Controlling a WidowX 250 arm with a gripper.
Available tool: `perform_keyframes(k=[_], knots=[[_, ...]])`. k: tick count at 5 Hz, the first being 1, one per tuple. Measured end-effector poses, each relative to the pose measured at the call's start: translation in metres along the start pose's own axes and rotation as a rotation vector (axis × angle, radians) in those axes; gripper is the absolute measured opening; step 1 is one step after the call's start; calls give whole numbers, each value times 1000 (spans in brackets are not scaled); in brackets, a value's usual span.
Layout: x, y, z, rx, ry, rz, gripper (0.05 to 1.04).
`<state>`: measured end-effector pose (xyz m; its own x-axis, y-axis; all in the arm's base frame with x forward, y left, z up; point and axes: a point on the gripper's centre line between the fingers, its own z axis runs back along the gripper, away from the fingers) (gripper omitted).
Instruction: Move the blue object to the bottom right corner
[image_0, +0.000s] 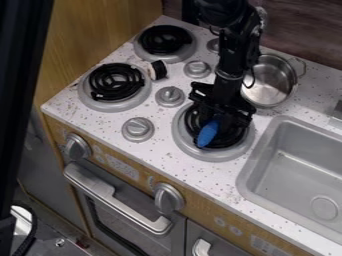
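The black gripper (220, 106) hangs down over the front right burner (189, 145), a black coil in a grey ring. Directly below it, a blue object (208, 133) with a tapered end lies at a slant over the coil, pointing to the front left. Its upper end is hidden by the gripper, so whether it is held cannot be seen.
A metal pot (270, 82) stands behind and right of the gripper. The grey sink (304, 170) lies to the right. Left are two more burners, several grey knobs and a small black-and-white item (158, 70). The counter's front edge runs above the oven handle (117, 196).
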<state>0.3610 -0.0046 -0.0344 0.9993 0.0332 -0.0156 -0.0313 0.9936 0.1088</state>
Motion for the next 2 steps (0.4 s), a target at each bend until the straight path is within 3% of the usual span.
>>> perform_keyframes(k=[2], knots=[[-5,8,-1,-2,-5,23,381]])
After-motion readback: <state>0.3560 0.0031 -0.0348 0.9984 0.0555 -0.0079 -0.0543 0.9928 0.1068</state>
